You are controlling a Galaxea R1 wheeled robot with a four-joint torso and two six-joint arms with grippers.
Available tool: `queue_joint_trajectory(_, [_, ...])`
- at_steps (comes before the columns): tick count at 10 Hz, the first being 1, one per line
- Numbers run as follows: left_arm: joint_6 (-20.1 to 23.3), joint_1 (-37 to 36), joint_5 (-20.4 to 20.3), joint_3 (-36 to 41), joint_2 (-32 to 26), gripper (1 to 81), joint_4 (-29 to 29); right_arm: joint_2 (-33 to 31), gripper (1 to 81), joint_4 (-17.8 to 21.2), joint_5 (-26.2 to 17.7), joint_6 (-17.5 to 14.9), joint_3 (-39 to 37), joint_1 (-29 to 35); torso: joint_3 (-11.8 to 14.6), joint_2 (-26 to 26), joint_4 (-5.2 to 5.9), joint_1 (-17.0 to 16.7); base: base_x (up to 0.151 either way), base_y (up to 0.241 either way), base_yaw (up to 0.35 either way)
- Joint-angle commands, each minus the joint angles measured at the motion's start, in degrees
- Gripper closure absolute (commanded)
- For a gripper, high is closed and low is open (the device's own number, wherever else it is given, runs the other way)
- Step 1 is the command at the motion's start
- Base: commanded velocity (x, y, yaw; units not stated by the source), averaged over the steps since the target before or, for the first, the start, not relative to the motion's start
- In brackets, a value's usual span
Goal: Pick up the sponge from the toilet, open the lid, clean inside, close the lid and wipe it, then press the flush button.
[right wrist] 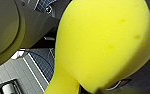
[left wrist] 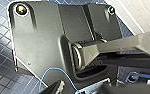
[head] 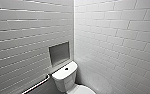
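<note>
Right hand (right wrist: 81, 87) appears clenched on the sponge (right wrist: 103, 42), with the toilet (head: 66, 77) at lower centre; a steady grip and square approach would serve best.

The toilet (head: 65, 77) stands before a wall niche (head: 59, 53), rail (head: 37, 85) to its left.

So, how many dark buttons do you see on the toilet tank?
1. The flush button sits in the middle of the flat tank top of the toilet, seen in the head view. I see no second one there.
</note>
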Motion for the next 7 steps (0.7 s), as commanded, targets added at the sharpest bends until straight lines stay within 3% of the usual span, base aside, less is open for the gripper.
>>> queue_joint_trajectory(1, [0.50, -2.16, 3.36, 0.79, -0.62, 1.0, -0.43, -0.71, 81.1, 0.88, -4.14, -0.08, 0.87, 0.94, 0.00, 0.00, 0.00, 0.00, 0.086, 0.000, 0.000])
queue_joint_trajectory(7, [0.50, -2.08, 3.36, 0.79, -0.53, 1.0, -0.43, -0.71, 81.1, 0.70, -4.05, 0.01, 0.61, 0.32, 0.00, -0.02, 0.00, -0.02, 0.086, 0.000, 0.000])
